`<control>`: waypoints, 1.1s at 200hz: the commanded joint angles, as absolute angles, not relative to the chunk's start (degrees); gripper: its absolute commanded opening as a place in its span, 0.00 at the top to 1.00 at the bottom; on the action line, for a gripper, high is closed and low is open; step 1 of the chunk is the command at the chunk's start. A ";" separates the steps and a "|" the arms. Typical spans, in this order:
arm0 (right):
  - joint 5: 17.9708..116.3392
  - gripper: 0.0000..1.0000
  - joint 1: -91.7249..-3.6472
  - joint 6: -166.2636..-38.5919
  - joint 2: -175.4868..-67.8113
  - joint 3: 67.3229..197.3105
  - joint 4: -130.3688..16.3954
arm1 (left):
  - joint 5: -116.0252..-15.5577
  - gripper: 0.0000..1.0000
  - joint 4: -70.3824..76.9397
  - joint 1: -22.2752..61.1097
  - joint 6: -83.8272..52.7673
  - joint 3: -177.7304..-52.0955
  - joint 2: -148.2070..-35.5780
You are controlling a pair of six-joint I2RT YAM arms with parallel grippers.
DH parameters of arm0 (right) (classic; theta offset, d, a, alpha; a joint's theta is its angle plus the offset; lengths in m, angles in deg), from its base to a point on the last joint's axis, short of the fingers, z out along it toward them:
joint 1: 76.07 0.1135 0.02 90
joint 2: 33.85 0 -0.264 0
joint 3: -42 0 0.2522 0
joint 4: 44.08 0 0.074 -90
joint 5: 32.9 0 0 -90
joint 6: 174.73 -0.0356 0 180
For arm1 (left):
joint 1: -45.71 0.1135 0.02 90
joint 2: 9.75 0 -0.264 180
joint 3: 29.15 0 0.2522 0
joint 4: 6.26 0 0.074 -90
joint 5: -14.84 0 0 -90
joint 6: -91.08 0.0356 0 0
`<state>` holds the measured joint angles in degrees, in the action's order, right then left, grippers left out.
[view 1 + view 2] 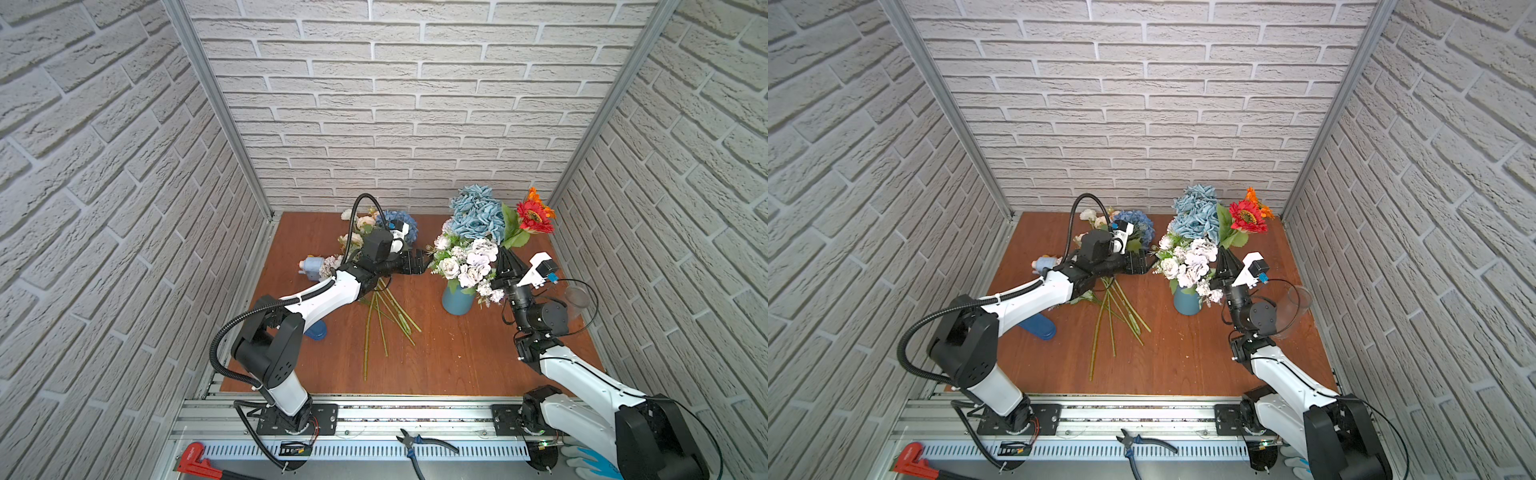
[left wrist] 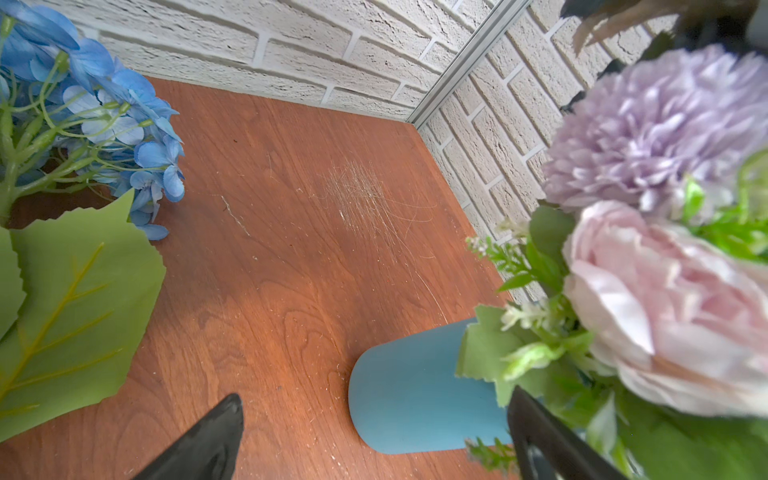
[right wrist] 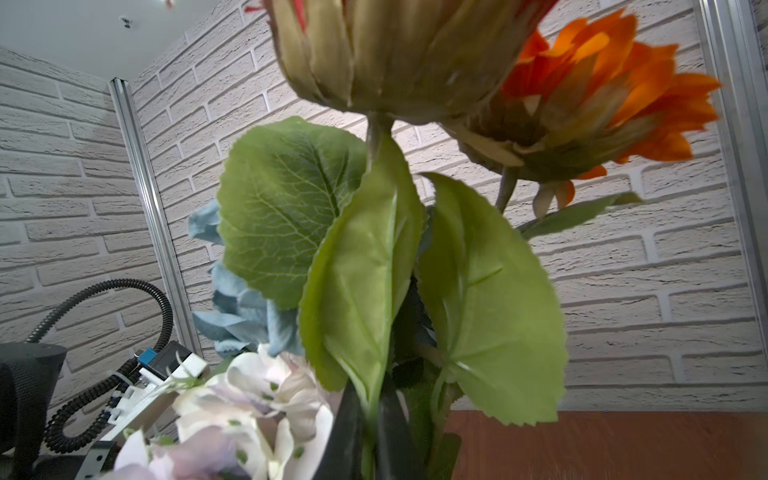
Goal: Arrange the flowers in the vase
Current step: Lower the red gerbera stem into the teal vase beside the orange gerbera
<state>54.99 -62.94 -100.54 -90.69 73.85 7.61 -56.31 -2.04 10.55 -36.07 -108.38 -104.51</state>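
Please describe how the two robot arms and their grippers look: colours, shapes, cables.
The left arm and the right arm have white shells and black joints. A black ribbed hose runs along the left arm. Each wrist carries a white camera mount with a blue plug. The left gripper and the right gripper have black fingers tapering to points.

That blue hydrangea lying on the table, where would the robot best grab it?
By the thin green stem, not the soft bloom. The blue hydrangea lies flat with its head toward the back wall, and its stem runs forward into the loose stems. It is probably best to come straight down from above, jaws across the stem, a little below the head.
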 commanded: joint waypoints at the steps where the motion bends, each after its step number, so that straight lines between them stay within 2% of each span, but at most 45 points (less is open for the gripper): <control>1: 57.01 0.94 -62.89 -98.03 -87.93 74.69 -2.95 | -56.67 0.02 -4.63 10.12 -36.01 -108.04 -102.88; 64: 58.09 0.90 -62.91 -95.70 -85.71 74.42 -12.76 | -56.96 0.02 -4.28 9.85 -35.93 -108.04 -102.53; 90: 59.53 0.75 -62.89 -95.49 -83.37 74.85 -15.72 | -57.15 0.02 -3.79 9.74 -35.66 -107.87 -102.10; 111: 57.47 0.63 -62.89 -95.60 -78.43 77.35 -24.91 | -57.50 0.02 -3.58 9.76 -35.33 -107.47 -101.36; 128: 54.25 0.61 -62.97 -94.63 -74.46 79.10 -31.54 | -57.75 0.02 -3.57 9.76 -35.15 -107.25 -101.07; 136: 52.41 0.55 -63.02 -94.29 -72.83 79.23 -33.01 | -57.78 0.02 -3.58 9.75 -35.08 -107.16 -100.98; 150: 50.49 0.52 -63.24 -93.74 -70.56 78.97 -33.69 | -57.68 0.02 -3.61 9.76 -34.96 -107.07 -100.99; 191: 52.40 0.52 -67.51 -97.95 -70.10 83.12 -39.51 | -57.66 0.02 -3.53 9.83 -34.70 -107.16 -100.81; 220: 60.05 0.54 -74.26 -104.33 -73.63 87.53 -42.80 | -57.85 0.02 -2.92 9.85 -34.17 -107.07 -100.31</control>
